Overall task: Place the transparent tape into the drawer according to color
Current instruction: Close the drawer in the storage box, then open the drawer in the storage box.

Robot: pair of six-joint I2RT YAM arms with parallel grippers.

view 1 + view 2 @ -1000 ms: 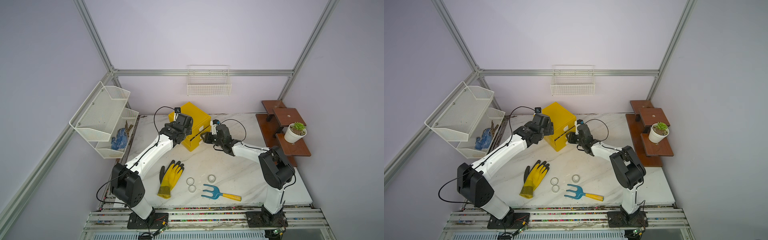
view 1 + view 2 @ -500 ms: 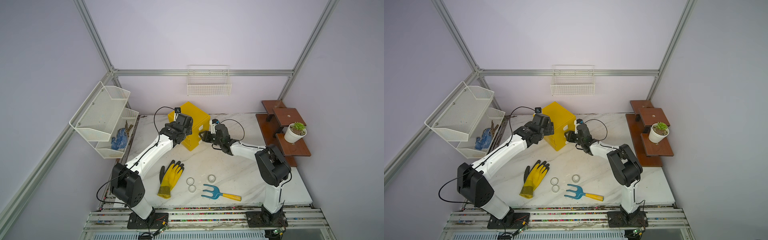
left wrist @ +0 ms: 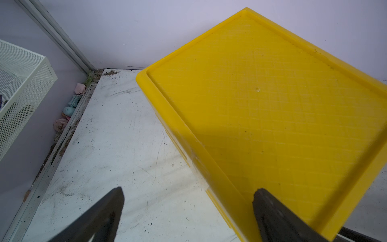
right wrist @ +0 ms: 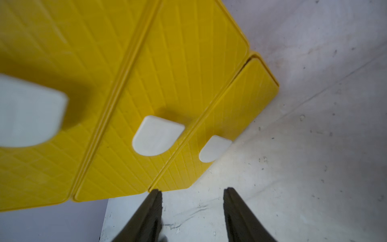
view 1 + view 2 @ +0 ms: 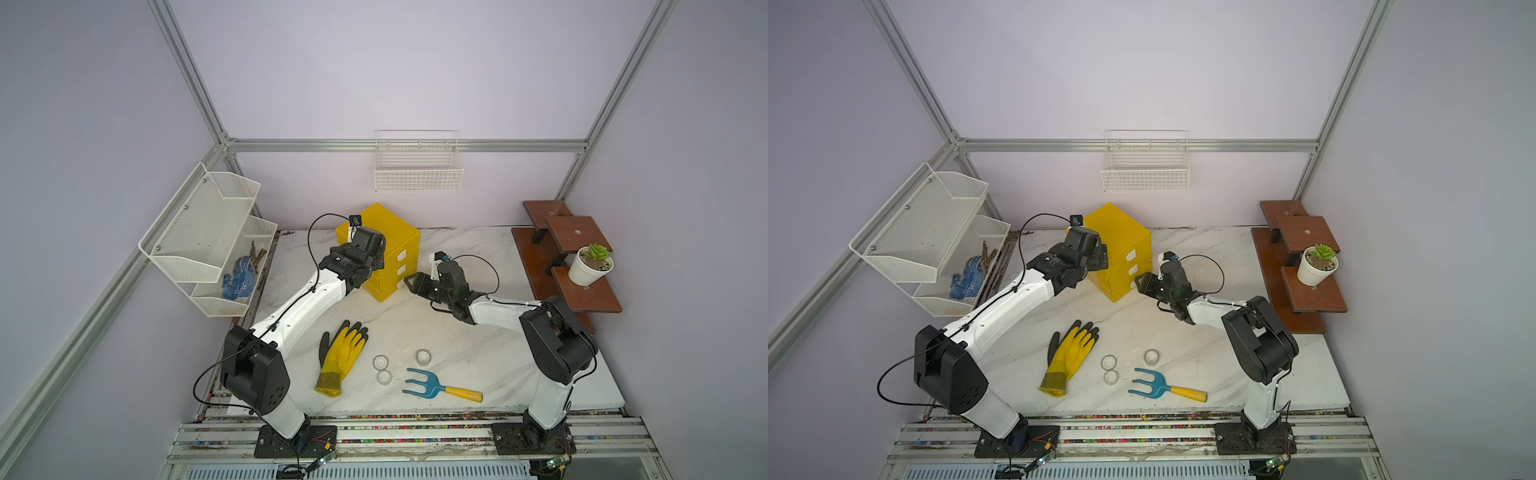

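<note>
Jaws of the right gripper [image 4: 192, 190] have just parted, empty, facing the shut drawers [image 4: 167, 83]; left gripper [image 3: 188, 189] spread wide astride the cabinet [image 3: 272, 104] rim; three tape rolls [image 5: 380, 362] lie on the table [image 5: 457, 328] by the glove [image 5: 343, 353], so a drawer probably needs opening.

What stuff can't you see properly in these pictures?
- Inside the yellow drawers: every view shows only the outside, so what is in them is hidden.
- Tape rolls: too small in both top views to tell their colours.
- One white handle: blurred and cut off by the edge in the right wrist view.
- Left pincer: its own wrist hides its fingertips in both top views.
</note>
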